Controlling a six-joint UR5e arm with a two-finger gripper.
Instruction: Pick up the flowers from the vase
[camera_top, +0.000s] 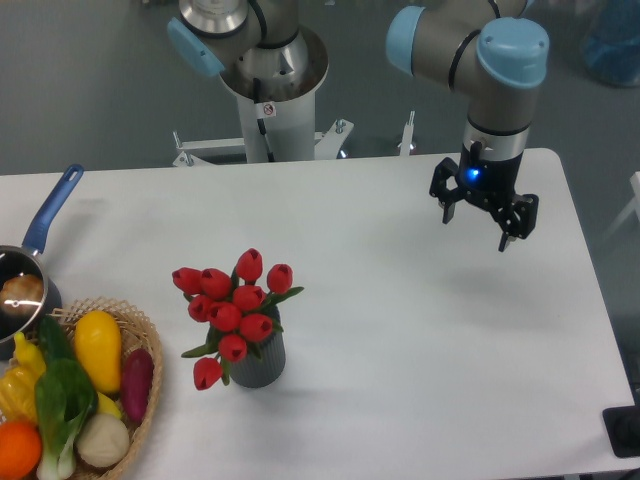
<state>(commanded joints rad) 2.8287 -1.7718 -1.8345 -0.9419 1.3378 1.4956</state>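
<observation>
Tipping is the main hazard I would expect: the flowers (236, 310) spread wider than the vase (259, 360) that holds them, so a sideways pull on the stems, or a finger clipping the rim on the way in, could drag the vase over or slide it toward the basket (140, 400) of produce just beside it. A grip taken high on the buds could also crush them or catch only part of the bunch, leaving the rest standing in the vase. The end effector (482, 222) hangs above the far right part of the worktop (400, 330), its two fingers spread apart and holding nothing. The flowers stand in the vase toward the near left, well apart from it, lower and leftward in the camera view.
</observation>
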